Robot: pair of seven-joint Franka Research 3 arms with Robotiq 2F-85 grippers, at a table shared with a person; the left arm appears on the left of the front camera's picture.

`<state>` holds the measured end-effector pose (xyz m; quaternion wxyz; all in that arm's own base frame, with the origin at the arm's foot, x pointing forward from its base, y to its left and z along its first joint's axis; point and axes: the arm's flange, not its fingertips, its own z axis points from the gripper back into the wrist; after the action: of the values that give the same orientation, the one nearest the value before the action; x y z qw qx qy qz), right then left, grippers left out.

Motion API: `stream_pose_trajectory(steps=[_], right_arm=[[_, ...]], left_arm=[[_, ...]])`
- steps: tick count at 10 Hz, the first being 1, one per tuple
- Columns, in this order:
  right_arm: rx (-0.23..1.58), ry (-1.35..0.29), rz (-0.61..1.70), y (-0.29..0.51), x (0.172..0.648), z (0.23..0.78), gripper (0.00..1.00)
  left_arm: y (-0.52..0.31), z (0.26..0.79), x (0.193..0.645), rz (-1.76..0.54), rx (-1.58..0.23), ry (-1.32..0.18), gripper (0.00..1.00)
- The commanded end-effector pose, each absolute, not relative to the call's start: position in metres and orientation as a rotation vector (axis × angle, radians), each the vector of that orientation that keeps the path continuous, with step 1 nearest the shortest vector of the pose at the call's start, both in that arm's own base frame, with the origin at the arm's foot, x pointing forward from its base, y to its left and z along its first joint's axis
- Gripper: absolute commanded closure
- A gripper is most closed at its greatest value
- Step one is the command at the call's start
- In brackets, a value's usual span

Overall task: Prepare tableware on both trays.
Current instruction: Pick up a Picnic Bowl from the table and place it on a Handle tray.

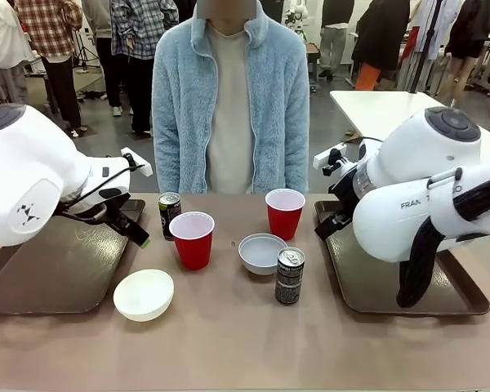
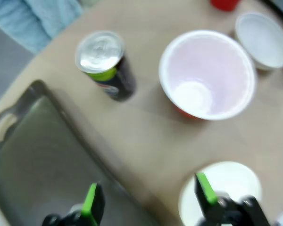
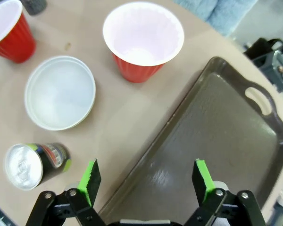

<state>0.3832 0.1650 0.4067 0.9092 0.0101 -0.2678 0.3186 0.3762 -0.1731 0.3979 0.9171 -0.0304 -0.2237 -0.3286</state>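
Six pieces of tableware stood on the bench [image 1: 245,351] between two dark brown trays: two bowls, two cans and two red cups. Nearest, lower left of centre in the front view, sat the white bowl [image 1: 144,294]. To its right stood a slim dark can [image 1: 290,276], with the pale grey bowl [image 1: 262,252] just behind it. Farther back came one red cup [image 1: 193,240] left of centre, the second can [image 1: 169,215] just beside it, and the other red cup [image 1: 285,213] right of centre. Both cups were upright and showed white insides. The left tray [image 1: 49,278] and the right tray [image 1: 367,282] lay flat at the frame's sides, apart from the tableware. The left hand [image 2: 148,193] hung spread wide, one finger over its tray's edge and the other over the white bowl's rim. The right hand [image 3: 146,176] was likewise spread wide, straddling its tray's rim. At the far side stood a person [image 1: 231,106] in a pale blue fleece.
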Motion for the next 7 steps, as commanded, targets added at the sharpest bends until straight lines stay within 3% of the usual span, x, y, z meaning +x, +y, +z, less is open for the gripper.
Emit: stream_pose_trajectory(steps=[1, 3, 7], right_arm=[[0.014, -0.506, 0.625, 0.139, 0.297, 0.429, 0.0], [-0.016, -0.396, 0.592, 0.125, 0.252, 0.438, 0.0], [0.016, -0.135, 0.537, 0.116, 0.203, 0.396, 0.0]], left_arm=[[-0.145, 0.422, 0.32, -0.735, -0.132, -0.371, 0.0], [-0.139, 0.423, 0.295, -0.741, -0.117, -0.266, 0.0], [-0.132, 0.421, 0.264, -0.667, -0.092, -0.203, 0.0]])
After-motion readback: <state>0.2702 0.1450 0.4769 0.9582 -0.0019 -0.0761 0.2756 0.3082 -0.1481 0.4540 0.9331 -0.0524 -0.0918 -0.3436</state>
